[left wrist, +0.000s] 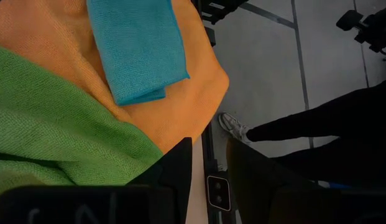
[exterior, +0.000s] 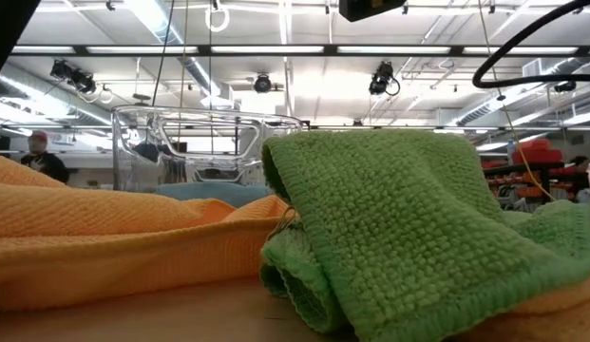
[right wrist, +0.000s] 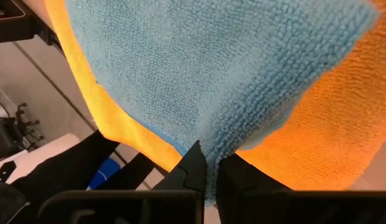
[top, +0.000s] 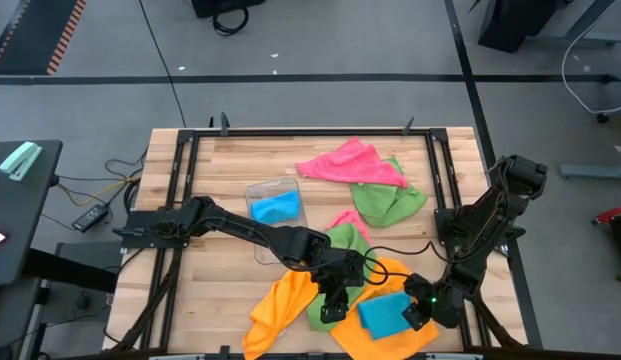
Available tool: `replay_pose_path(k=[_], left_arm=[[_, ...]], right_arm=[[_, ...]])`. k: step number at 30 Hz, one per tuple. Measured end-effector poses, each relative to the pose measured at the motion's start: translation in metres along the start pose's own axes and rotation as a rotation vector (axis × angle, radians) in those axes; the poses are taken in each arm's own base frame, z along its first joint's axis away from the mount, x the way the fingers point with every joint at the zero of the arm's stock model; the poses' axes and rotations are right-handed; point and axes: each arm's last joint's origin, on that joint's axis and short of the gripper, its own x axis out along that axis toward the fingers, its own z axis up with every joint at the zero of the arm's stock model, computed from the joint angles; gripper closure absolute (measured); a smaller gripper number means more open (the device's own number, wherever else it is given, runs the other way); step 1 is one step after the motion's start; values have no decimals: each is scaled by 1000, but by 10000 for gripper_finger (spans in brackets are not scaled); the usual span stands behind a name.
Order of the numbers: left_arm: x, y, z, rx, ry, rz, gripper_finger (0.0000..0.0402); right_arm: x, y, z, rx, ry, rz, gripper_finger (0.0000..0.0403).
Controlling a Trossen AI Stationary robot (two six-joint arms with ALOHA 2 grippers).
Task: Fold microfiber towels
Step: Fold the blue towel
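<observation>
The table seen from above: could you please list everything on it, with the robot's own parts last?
Pink towels: two; one crumpled at the far middle of the table, one partly under the near green towel.
Green towels: two; far green towel beside the far pink one, near green towel at mid-table under the left arm.
Orange towels: two at the near edge; one bunched left of the near green towel, one spread to its right.
Blue towel: one, sky blue, folded, lying on the right orange towel.
Clear tray: one, transparent, mid-table, with something blue inside.
Left gripper: dark, over the orange and green cloth at the near edge.
Right gripper: dark, shut on the blue towel's corner.
</observation>
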Motion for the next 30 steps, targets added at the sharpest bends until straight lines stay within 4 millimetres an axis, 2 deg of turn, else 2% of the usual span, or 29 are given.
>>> replay_pose_path(k=[10,13,17,23,30], left_arm=[[0,0,0,-1,0,0,294],[0,0,0,-3,0,0,294],[0,0,0,-2,0,0,294],[0,0,0,0,0,0,294],[0,1,-1,-3,7,4,294]], right_arm=[[14,-6,-1,-33,-16,-41,373],[17,-7,-1,-44,-19,-50,347],[17,-7,-1,-67,-19,-52,291],[4,-2,-2,-113,2,-7,221],[-21,8,-10,-194,2,-128,201]])
